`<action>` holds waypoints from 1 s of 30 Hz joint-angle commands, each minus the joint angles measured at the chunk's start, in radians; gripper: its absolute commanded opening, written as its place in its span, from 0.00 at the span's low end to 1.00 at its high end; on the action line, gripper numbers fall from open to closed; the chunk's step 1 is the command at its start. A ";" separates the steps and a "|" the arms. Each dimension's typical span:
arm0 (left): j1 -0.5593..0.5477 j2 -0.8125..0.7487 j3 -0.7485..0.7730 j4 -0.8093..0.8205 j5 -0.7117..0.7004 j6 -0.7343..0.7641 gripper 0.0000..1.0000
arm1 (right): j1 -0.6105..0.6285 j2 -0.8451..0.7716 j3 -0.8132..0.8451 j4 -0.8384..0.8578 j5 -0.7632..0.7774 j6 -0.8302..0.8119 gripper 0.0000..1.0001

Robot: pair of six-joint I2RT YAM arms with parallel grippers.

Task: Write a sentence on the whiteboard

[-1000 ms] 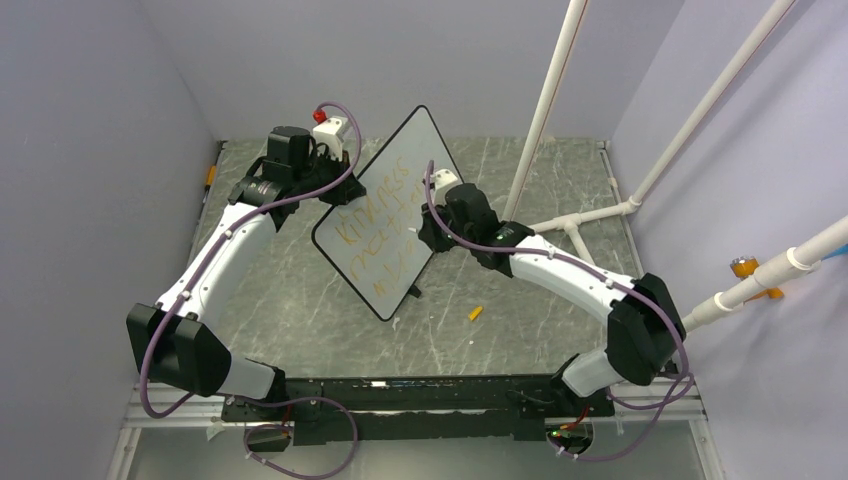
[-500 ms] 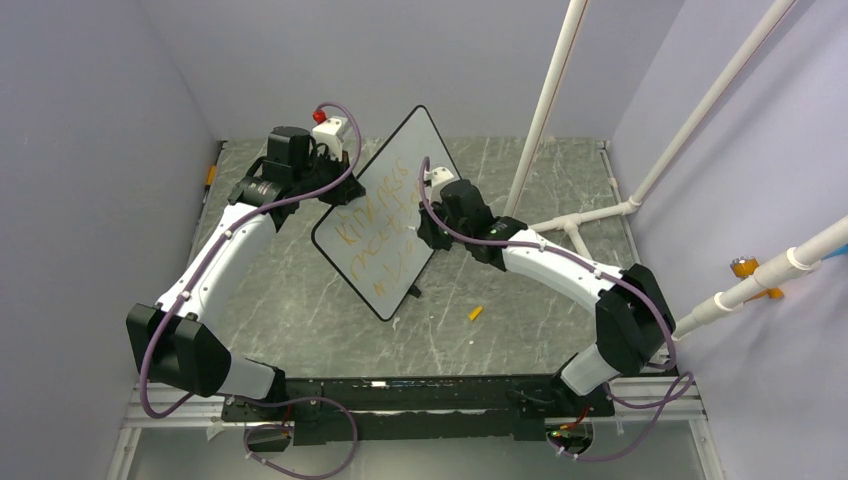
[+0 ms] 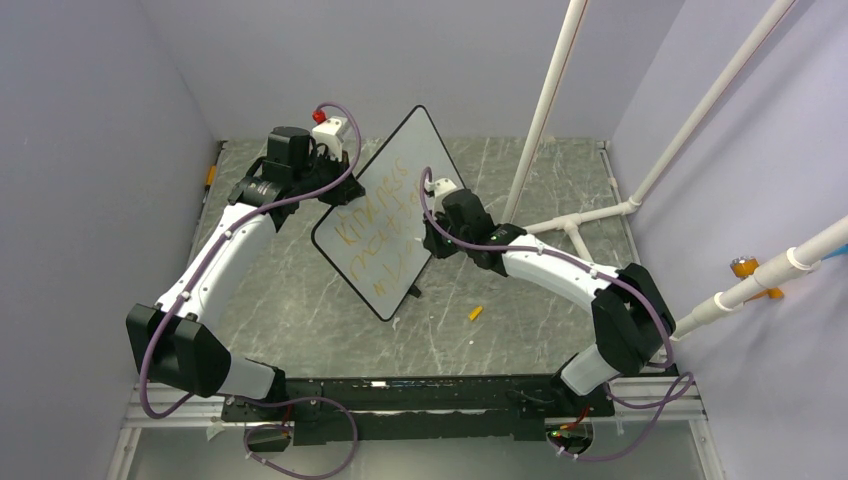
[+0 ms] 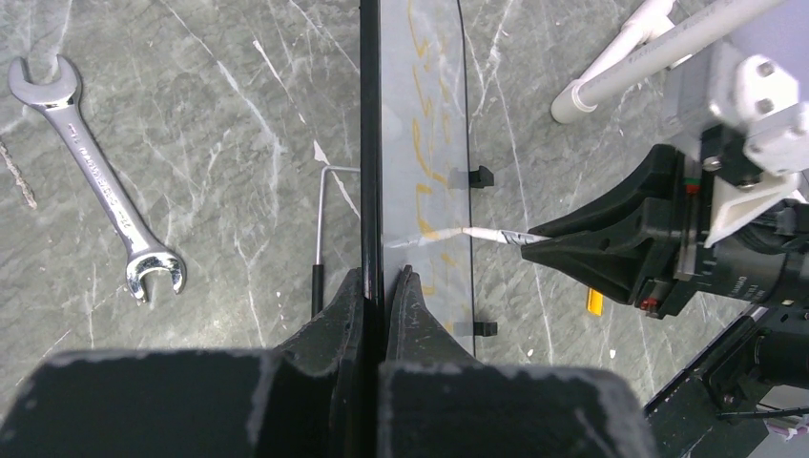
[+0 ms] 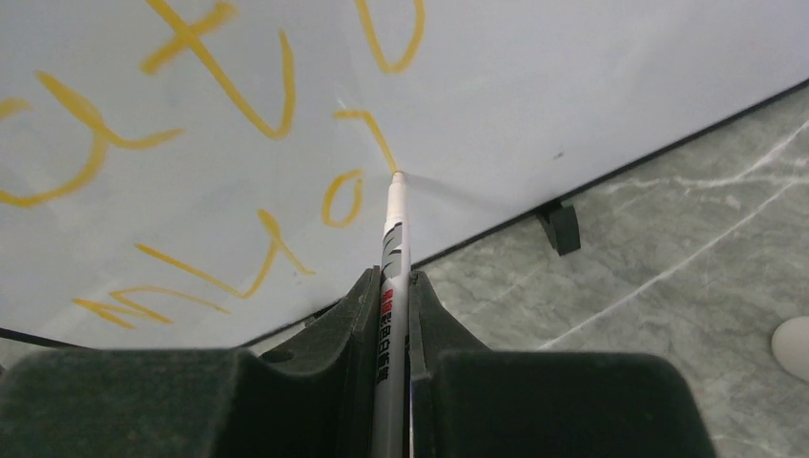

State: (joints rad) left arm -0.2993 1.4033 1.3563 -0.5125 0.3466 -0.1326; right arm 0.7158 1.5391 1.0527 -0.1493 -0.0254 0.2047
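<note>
- Left tool (image 4: pixel 380 279) is clenched on the thin black frame of the smooth white whiteboard (image 3: pixel 400 160), which stands on the veined grey counter (image 3: pixel 290 300).
- Right tool (image 5: pixel 394 286) grasps a slim marker (image 5: pixel 392 224), its tip touching the board beside the thin orange sentence (image 3: pixel 375 228).

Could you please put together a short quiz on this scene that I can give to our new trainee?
1. True or false: the left end effector is clamped on the whiteboard's edge.
2. The right end effector grips the marker. Where is its tip?
A. Resting on the table
B. Touching the whiteboard
C. Inside its cap
3. Fill in: the double-ended silver tool lying on the table in the left wrist view is a ____.

Key
1. True.
2. B.
3. wrench.
</note>
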 commanded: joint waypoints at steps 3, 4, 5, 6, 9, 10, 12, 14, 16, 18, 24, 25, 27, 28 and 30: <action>0.003 0.024 -0.037 -0.166 -0.233 0.172 0.00 | 0.004 -0.027 -0.059 0.065 -0.029 0.028 0.00; 0.003 0.023 -0.037 -0.166 -0.233 0.172 0.00 | 0.004 -0.029 -0.066 0.064 -0.031 0.029 0.00; 0.003 0.022 -0.037 -0.166 -0.233 0.173 0.00 | 0.003 -0.033 -0.072 0.064 -0.031 0.030 0.00; 0.003 0.022 -0.037 -0.166 -0.233 0.172 0.00 | 0.003 -0.037 -0.074 0.065 -0.031 0.031 0.00; 0.003 0.021 -0.039 -0.166 -0.233 0.172 0.00 | 0.003 -0.044 -0.072 0.061 -0.029 0.032 0.00; 0.003 0.019 -0.039 -0.166 -0.233 0.172 0.00 | 0.004 -0.045 -0.068 0.058 -0.028 0.030 0.00; 0.003 0.019 -0.040 -0.166 -0.234 0.172 0.00 | 0.004 -0.044 -0.056 0.053 -0.025 0.029 0.00; 0.002 0.017 -0.041 -0.166 -0.235 0.172 0.00 | 0.004 -0.042 -0.042 0.049 -0.023 0.026 0.00; 0.001 0.017 -0.042 -0.166 -0.236 0.172 0.00 | 0.004 -0.038 -0.028 0.046 -0.020 0.023 0.00; 0.000 0.017 -0.042 -0.165 -0.236 0.173 0.00 | 0.004 -0.033 -0.011 0.043 -0.016 0.020 0.00; -0.004 0.022 -0.040 -0.167 -0.236 0.172 0.00 | 0.003 -0.013 0.037 0.036 -0.004 0.011 0.00; -0.004 0.022 -0.040 -0.167 -0.236 0.172 0.00 | 0.004 -0.007 0.045 0.033 -0.001 0.009 0.00; -0.004 0.022 -0.039 -0.167 -0.236 0.172 0.00 | 0.002 0.001 0.061 0.029 0.006 0.004 0.00; -0.004 0.020 -0.040 -0.167 -0.237 0.172 0.00 | 0.002 0.005 0.070 0.027 0.010 0.002 0.00; -0.006 0.020 -0.040 -0.167 -0.236 0.172 0.00 | 0.001 0.014 0.086 0.022 0.014 -0.003 0.00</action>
State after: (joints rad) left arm -0.3058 1.3998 1.3563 -0.5121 0.3420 -0.1326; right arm 0.7151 1.5379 1.0725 -0.1669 -0.0257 0.2157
